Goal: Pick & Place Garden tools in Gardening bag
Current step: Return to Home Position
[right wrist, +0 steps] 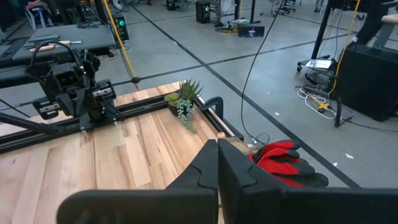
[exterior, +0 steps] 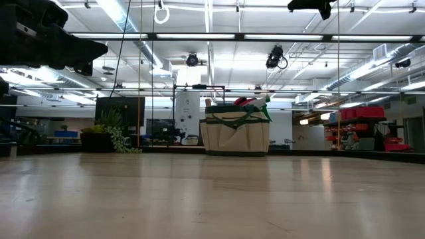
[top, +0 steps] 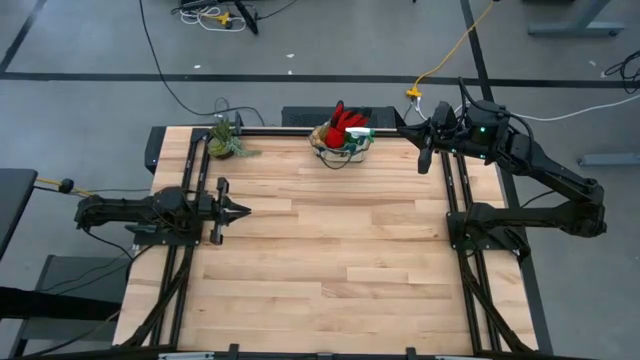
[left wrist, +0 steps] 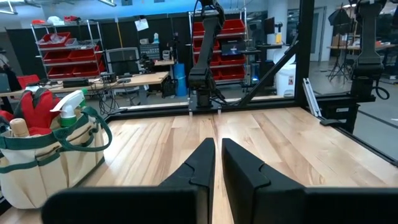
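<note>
Seemingly all tools bagged; step in hand judged as return-to-home. Gardening bag (top: 345,146) stood at desk (top: 340,260) far edge, mid-width, w/ red glove (top: 346,119) poking out the top. Right claw (right wrist: 217,144) hung raised just beside bag, pressed together, empty. Left claw (top: 244,211) was well apart at desk's left, also pressed together. Next: right arm to back off w/o snagging bag handles.

The left end effector (left wrist: 217,144), fingers nearly together and empty, hovers over the wooden surface (left wrist: 298,143). Near it stands the gardening bag (left wrist: 37,169), holding a red glove (left wrist: 38,106), a green plastic item (left wrist: 76,116) and a wooden handle (left wrist: 18,128).
</note>
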`<action>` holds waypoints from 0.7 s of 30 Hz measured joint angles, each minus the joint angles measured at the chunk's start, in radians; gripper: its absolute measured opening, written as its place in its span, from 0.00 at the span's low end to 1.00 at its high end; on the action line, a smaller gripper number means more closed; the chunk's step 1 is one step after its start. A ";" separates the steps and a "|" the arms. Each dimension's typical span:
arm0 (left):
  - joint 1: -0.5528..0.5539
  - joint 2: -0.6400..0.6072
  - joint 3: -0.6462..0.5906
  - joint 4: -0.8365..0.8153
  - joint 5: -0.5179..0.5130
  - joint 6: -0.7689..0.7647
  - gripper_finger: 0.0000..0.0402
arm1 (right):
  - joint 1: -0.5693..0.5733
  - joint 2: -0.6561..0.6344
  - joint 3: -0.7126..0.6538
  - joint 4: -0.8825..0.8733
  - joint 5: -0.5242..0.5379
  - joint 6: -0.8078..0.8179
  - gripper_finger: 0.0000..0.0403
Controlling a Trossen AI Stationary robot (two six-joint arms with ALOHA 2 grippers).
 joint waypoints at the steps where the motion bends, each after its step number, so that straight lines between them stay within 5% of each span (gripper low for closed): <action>1: 0.000 0.000 0.000 0.000 0.000 0.000 0.09 | 0.000 0.000 0.000 0.000 0.000 0.000 0.00; 15: 0.000 0.000 0.000 0.001 0.000 0.000 0.09 | 0.000 0.000 0.000 0.001 0.000 0.002 0.00; 21: 0.000 0.000 0.000 0.001 0.000 0.000 0.09 | 0.000 0.005 0.000 0.166 -0.005 0.176 0.00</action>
